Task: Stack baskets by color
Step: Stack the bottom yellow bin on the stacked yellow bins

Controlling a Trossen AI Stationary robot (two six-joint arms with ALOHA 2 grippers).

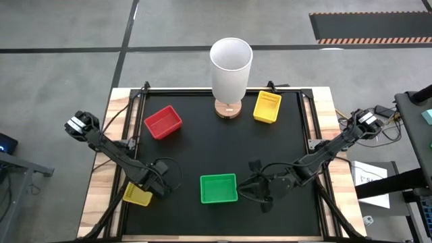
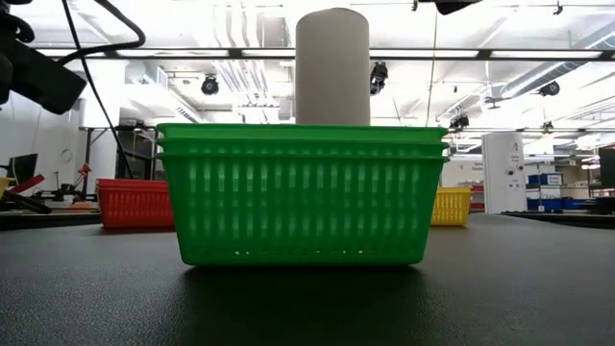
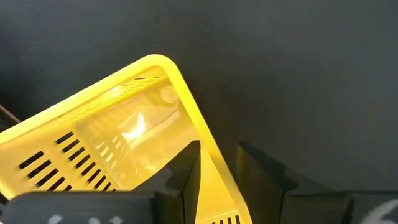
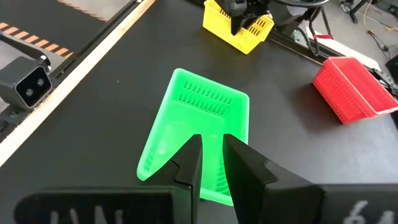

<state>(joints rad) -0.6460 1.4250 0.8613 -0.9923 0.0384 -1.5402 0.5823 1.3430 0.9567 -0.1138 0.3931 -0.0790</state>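
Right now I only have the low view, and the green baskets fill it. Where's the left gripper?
Observer: The left gripper is at the front left corner of the table, open around the wall of a yellow basket.
Operator: And the right one?
Observer: The right gripper sits just right of the green baskets, pointing at them.
Operator: Anything in the red one?
Observer: From above, only red shows inside the red basket.
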